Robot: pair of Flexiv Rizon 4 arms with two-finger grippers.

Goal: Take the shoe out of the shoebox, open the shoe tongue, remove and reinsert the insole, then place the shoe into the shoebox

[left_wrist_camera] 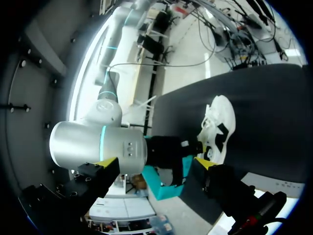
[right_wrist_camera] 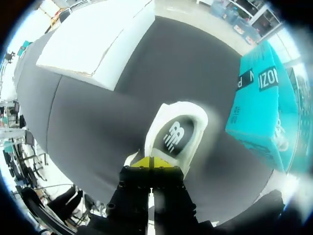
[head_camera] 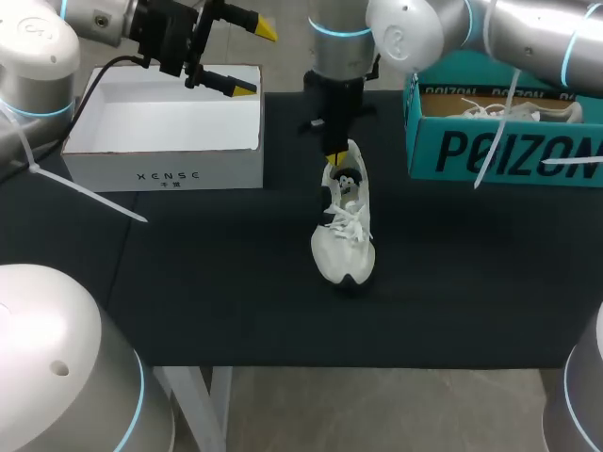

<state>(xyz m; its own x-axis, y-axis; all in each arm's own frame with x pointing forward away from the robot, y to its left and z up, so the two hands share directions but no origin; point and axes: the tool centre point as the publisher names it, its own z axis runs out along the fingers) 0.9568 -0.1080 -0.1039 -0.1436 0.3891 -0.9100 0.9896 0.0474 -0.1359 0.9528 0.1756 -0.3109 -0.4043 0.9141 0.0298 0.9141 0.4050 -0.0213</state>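
A white shoe (head_camera: pixel 345 231) lies on the black table, toe toward the front edge, its black insole (right_wrist_camera: pixel 175 136) showing in the opening. My right gripper (head_camera: pixel 336 156) comes down from above onto the rim of the shoe's opening near the heel. In the right wrist view its yellow tips (right_wrist_camera: pixel 151 162) are pressed together, shut, at that rim; I cannot tell whether they pinch anything. My left gripper (head_camera: pixel 252 59) hangs open and empty above the white box, far from the shoe. The left wrist view looks past its spread fingers (left_wrist_camera: pixel 108 164) at the shoe (left_wrist_camera: pixel 218 125).
An open white box (head_camera: pixel 168 141) stands at the back left. A teal shoebox (head_camera: pixel 504 151) at the back right holds another white shoe (head_camera: pixel 504 111). My right arm (left_wrist_camera: pixel 98 142) reaches over the table's middle.
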